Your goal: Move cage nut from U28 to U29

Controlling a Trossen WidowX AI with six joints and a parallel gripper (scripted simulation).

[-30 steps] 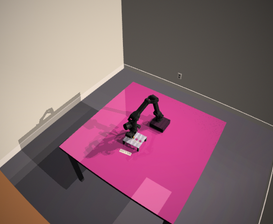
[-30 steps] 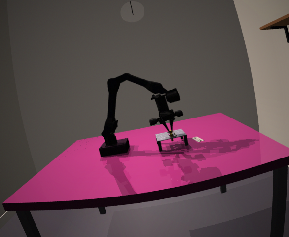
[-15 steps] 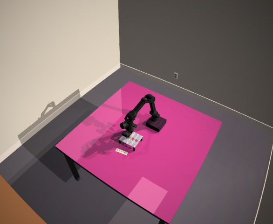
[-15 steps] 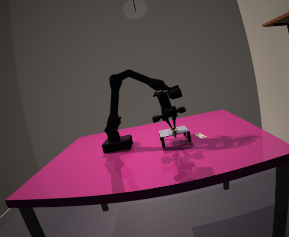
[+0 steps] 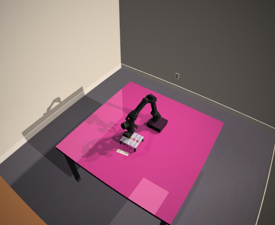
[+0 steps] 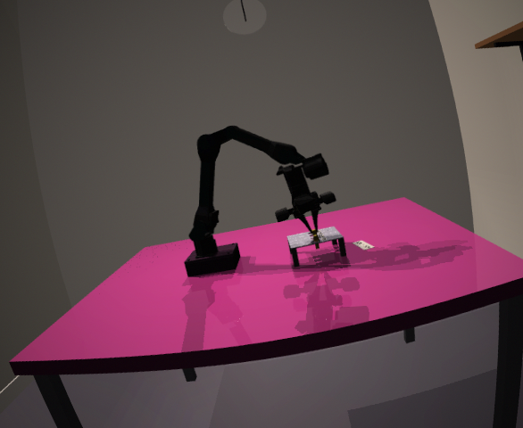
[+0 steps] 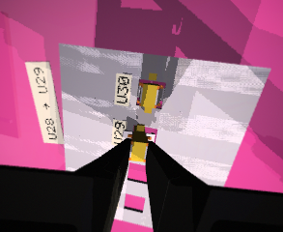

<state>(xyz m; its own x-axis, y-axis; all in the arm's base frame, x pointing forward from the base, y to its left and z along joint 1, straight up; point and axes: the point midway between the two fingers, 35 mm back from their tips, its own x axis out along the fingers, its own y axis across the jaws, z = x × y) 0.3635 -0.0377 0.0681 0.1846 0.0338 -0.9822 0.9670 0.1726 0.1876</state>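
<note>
On a glossy pink table (image 5: 181, 150) (image 6: 160, 313), a black robot's gripper (image 5: 130, 137) (image 6: 315, 232) (image 7: 140, 144) grasps a yellow nut (image 7: 139, 151) at the U29 hole of a raised metal plate (image 5: 135, 144) (image 6: 298, 240) (image 7: 204, 116); a second nut (image 7: 151, 97) sits beside the U30 label (image 7: 124, 90).

So in the lower middle, the gripper (image 7: 140, 151) had its black fingers pinched on a yellow cage nut (image 7: 139, 151) by the U29 label (image 7: 118, 132). Another nut (image 7: 151, 97) sat just above center, right of the U30 label (image 7: 124, 90). Over at left, a "U28 → U29" card (image 7: 44, 102) lay beside the gray plate (image 7: 204, 116).
</note>
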